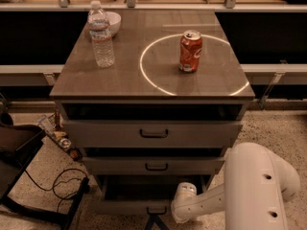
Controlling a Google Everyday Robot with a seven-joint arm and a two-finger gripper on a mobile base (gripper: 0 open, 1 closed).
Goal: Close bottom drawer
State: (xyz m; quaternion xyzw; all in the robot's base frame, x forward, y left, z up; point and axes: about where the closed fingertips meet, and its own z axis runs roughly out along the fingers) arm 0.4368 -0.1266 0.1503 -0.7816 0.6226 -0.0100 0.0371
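The bottom drawer (129, 206) of the grey cabinet is pulled out. Its slim flat front with a small dark bar handle (156, 210) is near the bottom edge of the view, and the dark inside of its tray shows behind it. My gripper (155, 222) is at the bottom edge, just to the right of that handle. It hangs from my white wrist (184, 202), which reaches in from the right. The gripper is hidden by my wrist.
The middle drawer (153, 165) and the top drawer (153, 133) also stand a little out. On the cabinet top (134, 87) are a water bottle (101, 35), a white bowl (113, 23) and an orange can (190, 51). A dark chair and cables (53, 186) lie on the floor to the left.
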